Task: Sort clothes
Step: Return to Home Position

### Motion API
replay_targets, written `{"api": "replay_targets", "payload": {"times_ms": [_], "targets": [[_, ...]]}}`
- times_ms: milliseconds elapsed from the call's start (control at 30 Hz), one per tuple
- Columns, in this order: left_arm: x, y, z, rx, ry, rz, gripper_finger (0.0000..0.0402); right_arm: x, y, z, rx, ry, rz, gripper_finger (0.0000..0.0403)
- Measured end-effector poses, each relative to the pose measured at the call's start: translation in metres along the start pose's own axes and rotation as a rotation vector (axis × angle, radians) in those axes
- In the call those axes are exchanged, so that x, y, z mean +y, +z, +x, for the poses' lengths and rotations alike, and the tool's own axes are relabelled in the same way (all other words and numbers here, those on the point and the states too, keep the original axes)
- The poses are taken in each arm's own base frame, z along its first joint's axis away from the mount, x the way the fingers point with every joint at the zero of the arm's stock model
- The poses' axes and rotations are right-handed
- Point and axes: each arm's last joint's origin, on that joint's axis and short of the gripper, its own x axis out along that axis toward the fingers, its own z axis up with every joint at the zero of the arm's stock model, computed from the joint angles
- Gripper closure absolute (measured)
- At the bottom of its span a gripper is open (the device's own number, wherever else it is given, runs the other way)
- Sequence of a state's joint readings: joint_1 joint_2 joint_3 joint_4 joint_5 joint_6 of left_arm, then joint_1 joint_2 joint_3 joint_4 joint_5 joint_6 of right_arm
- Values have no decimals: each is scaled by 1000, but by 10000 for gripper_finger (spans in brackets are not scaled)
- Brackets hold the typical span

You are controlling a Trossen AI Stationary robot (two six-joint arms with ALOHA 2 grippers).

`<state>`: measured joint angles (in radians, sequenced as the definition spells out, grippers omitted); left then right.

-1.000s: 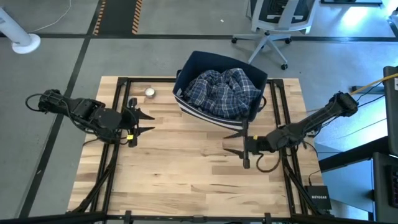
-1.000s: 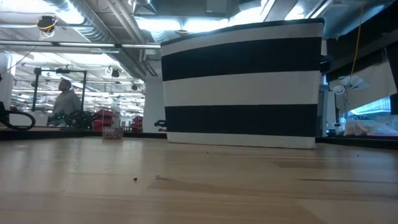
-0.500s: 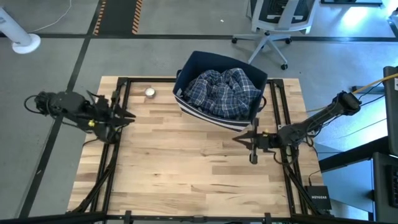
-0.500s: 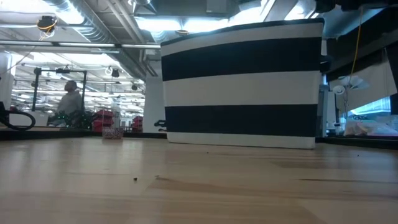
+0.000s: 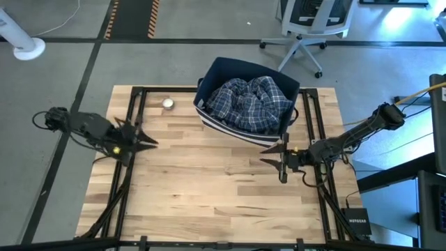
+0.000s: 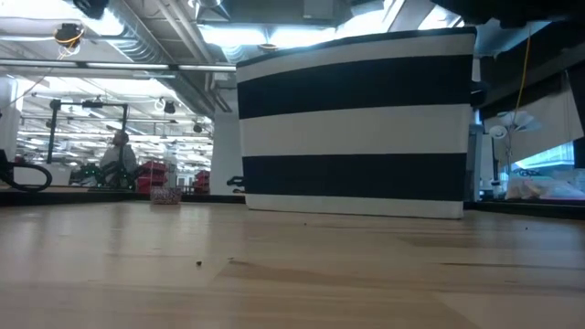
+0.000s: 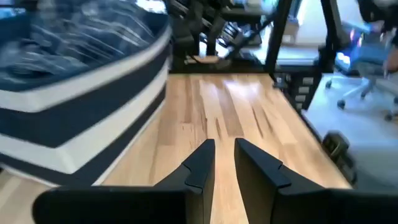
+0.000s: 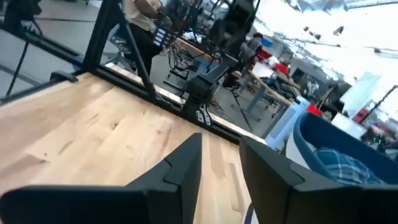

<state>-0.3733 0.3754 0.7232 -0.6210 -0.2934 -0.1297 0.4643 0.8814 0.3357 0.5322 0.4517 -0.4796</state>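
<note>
A navy bin with white stripes stands at the table's far middle and fills the low view. The clothes lie heaped in it, with a blue-white plaid shirt on top; anything beneath is hidden. My left gripper hovers over the table's left part, pointing toward the right edge. Its fingers stand a narrow gap apart with nothing between them. My right gripper hovers in front of the bin's near right corner, pointing left. It is open and empty. The bin also shows beside each gripper.
A small round silvery object lies on the wood left of the bin. Black frame rails run along the table's left and right sides. A bare stretch of wood lies between the arms. A person shows far off in the room.
My left gripper has drawn back toward the table's left edge, and its fingers have come from wide apart to a narrow gap. My right gripper has shifted slightly toward the right edge, and its gap is narrower than a second ago. The bin and shirt have not moved.
</note>
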Motion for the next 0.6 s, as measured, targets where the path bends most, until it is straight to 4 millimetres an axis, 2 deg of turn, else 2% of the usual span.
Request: {"api": "replay_targets", "payload": {"times_ms": [167,300,600], "targets": [[-4,-25,19,-83,-69,78,350,0,-16,-4,-100,67,-20,274],[-7,-34,16,-155,-242,146,348,-4,-25,-6,-176,104,-19,274],[-2,-65,14,-320,-241,91,343,-9,-31,-6,-195,77,-45,274]]}}
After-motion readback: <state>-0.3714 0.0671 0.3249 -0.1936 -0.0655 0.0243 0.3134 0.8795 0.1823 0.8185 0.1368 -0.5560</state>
